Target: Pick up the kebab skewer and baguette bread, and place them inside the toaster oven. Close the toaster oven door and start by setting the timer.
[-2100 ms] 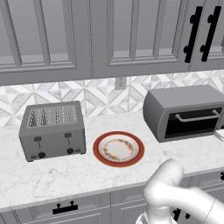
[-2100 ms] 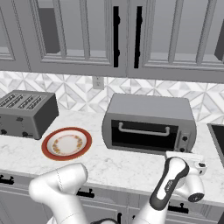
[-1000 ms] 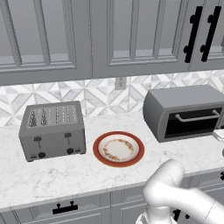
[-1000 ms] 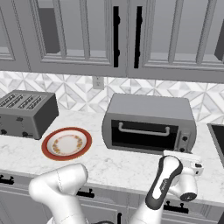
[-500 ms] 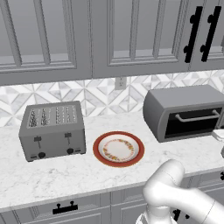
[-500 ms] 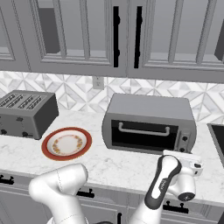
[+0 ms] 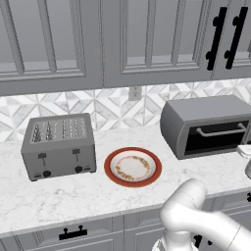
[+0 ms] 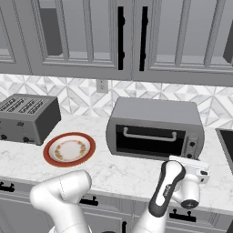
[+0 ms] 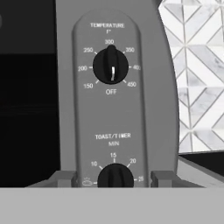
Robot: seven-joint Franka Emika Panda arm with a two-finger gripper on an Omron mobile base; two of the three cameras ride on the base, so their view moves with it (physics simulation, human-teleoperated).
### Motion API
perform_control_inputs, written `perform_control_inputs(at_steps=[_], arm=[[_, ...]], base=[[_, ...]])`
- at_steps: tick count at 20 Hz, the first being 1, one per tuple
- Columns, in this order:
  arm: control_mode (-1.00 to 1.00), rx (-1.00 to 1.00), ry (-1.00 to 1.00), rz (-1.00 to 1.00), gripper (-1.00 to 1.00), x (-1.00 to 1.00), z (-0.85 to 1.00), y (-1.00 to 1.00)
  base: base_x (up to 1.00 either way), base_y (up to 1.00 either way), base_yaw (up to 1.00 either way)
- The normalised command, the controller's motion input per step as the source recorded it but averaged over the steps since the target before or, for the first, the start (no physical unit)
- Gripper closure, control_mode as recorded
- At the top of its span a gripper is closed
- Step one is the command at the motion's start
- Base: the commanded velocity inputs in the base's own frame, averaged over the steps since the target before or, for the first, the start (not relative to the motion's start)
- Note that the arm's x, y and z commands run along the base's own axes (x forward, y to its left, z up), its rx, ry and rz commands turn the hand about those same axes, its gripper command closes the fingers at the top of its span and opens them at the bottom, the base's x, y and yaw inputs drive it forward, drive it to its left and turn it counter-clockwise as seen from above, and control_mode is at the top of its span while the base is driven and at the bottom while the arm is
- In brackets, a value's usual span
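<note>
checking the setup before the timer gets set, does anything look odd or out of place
Nothing stands out. The grey toaster oven sits square on the marble counter with its dark glass door shut; the red-rimmed plate lies flat beside it.

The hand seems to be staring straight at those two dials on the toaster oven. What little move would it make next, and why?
Probably a short push forward and slightly down so the gripper straddles the lower timer knob. In the hand view that knob sits between the two fingertips, the temperature knob points at OFF, and the toaster oven door is shut. The jaws look partly open, so setting the timer seems to be what remains.
</note>
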Motion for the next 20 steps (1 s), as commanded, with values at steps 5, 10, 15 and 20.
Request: perform_control_inputs(at_steps=[5, 10, 15, 20], arm=[[-1.00, 0.00, 0.00, -0.07, 1.00, 0.00, 0.00, 0.00], [-1.00, 0.00, 0.00, -0.05, 1.00, 0.00, 0.00, 0.00], [-1.00, 0.00, 0.00, -0.06, 1.00, 0.00, 0.00, 0.00], [-1.00, 0.00, 0.00, -0.08, 1.00, 0.00, 0.00, 0.00]], base=[[0.00, 0.00, 0.00], [0.00, 0.00, 0.00], [0.00, 0.00, 0.00], [0.00, 0.00, 0.00]])
